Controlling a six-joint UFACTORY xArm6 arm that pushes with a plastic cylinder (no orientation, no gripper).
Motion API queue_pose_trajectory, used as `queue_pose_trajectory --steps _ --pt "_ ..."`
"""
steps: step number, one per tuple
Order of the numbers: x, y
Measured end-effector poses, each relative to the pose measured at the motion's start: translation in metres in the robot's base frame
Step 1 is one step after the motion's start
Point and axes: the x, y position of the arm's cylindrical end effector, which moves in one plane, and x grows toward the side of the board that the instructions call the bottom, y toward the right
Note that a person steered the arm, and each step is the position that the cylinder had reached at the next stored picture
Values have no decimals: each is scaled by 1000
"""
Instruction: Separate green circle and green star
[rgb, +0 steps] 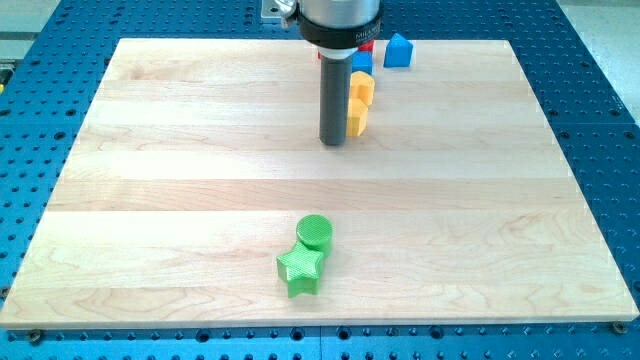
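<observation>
The green circle lies on the wooden board near the view's bottom, a little left of centre. The green star lies just below and left of it, touching it. My tip rests on the board in the upper middle, well above both green blocks. It stands just left of a yellow block.
Several blocks cluster at the view's top beside the rod: two yellow blocks stacked in a column, a blue block above them, a red block partly hidden, and a blue block to the right.
</observation>
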Motion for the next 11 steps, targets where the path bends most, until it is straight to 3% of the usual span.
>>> queue_pose_trajectory --steps 3,5,6,8,11 --pt "-4 19" --pt "155 63" --pt "226 33" --pt "225 -16" --pt "157 -20"
